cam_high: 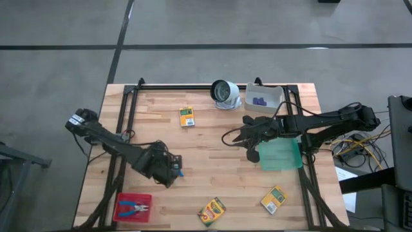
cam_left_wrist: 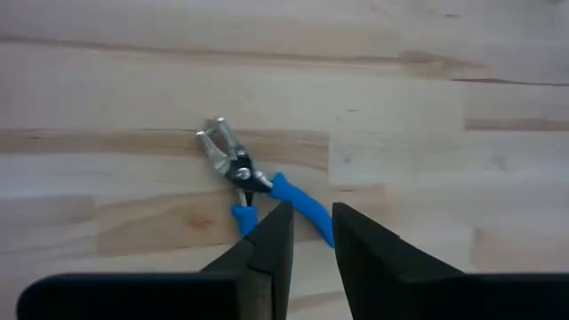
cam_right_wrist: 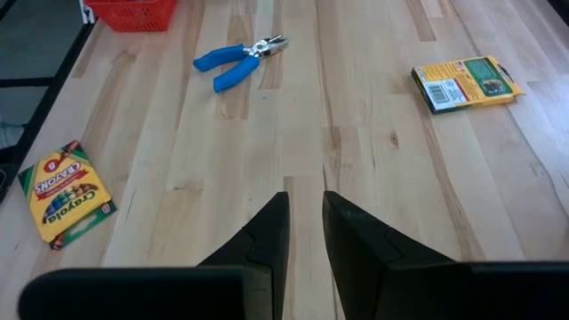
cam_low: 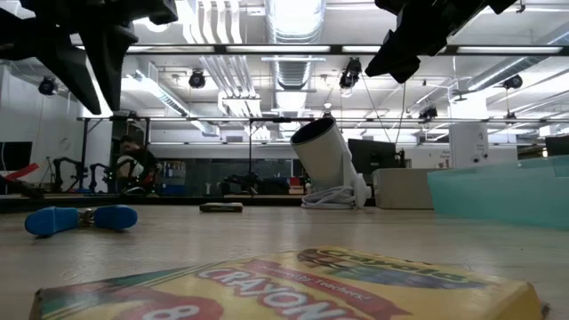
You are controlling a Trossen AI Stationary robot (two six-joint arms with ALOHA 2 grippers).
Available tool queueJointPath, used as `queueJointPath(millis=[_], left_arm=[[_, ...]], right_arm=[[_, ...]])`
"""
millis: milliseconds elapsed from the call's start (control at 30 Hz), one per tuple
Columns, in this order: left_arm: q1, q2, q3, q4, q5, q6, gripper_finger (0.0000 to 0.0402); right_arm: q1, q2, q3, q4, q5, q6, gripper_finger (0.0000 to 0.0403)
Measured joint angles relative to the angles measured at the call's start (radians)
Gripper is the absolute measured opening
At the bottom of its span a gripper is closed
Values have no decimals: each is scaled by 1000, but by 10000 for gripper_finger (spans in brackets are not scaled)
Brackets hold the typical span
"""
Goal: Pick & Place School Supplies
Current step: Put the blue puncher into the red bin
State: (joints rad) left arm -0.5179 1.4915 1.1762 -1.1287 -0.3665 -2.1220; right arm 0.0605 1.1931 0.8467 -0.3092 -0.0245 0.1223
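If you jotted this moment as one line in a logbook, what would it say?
left gripper: open, above blue-handled pliers, not gripping | right gripper: open, empty, over table | crayon boxes: none moved yet

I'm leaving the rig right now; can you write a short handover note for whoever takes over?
Left gripper: slightly open, empty, hovering over the blue-handled pliers-like tool lying on the wooden table.
Right gripper: slightly open, empty, above mid-table beside the green bin.
Done: small purple pieces sit in the white bin; another blue-handled tool lies in the red tray.
Left: three yellow-and-green crayon boxes and the tool on the table.
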Motion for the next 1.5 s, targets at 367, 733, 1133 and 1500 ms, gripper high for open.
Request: queueJointPath(millis=[367, 733, 1133, 1500], left_arm=[[12, 88, -3, 132, 185, -292, 85], [12, 176, -4, 158, 259, -302, 86], [5, 188, -27, 156, 271, -318, 153], [4, 188, -102, 238, 272, -366, 154]], right_arm=[[0, 0, 0, 0, 0, 0, 68], [0, 0, 0, 0, 0, -2, 68], [0, 0, 0, 0, 0, -2, 68], [0, 0, 0, 0, 0, -2, 68]])
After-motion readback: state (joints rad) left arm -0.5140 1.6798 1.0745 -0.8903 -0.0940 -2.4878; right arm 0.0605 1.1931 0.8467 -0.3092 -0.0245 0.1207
